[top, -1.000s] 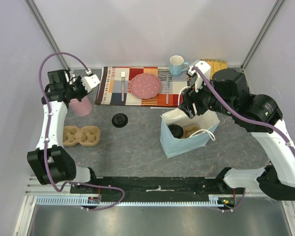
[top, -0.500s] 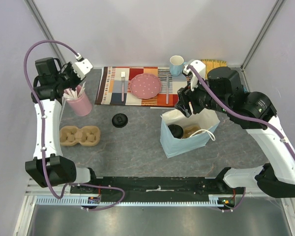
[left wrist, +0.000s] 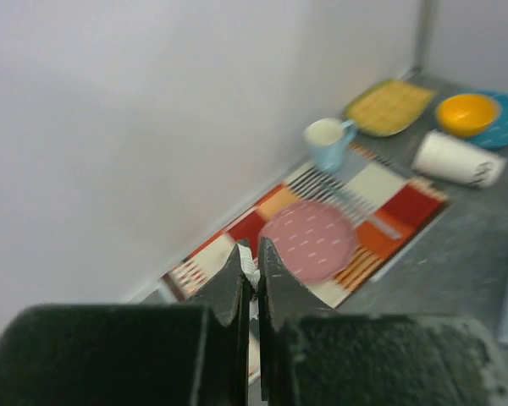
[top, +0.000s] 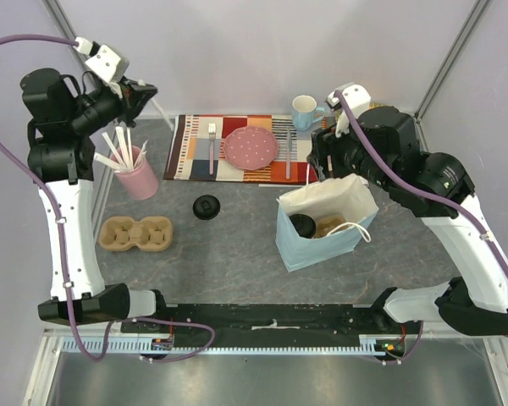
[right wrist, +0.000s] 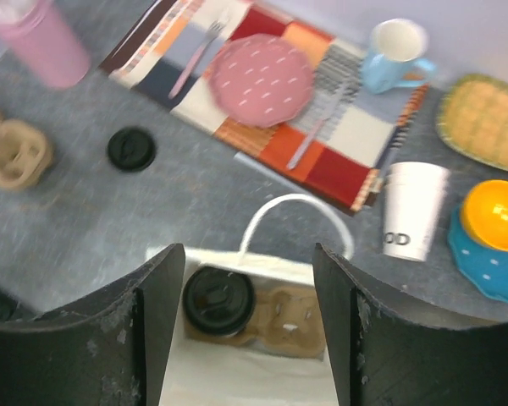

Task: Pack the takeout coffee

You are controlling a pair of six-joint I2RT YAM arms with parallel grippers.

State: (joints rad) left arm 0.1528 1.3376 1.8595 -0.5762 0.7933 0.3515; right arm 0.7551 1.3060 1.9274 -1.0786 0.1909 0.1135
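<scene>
The placemat (top: 195, 148) is a patchwork of red, orange, navy and striped squares; the plate (top: 251, 147) is pink with white flecks. The mug (top: 304, 111) is light blue, the bag (top: 322, 245) pale blue, and the bagged cup's lid (right wrist: 218, 300) black.

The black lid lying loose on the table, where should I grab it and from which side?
Probably the outer rim, pinched across from straight above. The black lid lies flat and low on the table, offering almost no side wall, and nothing stands close around it.
</scene>
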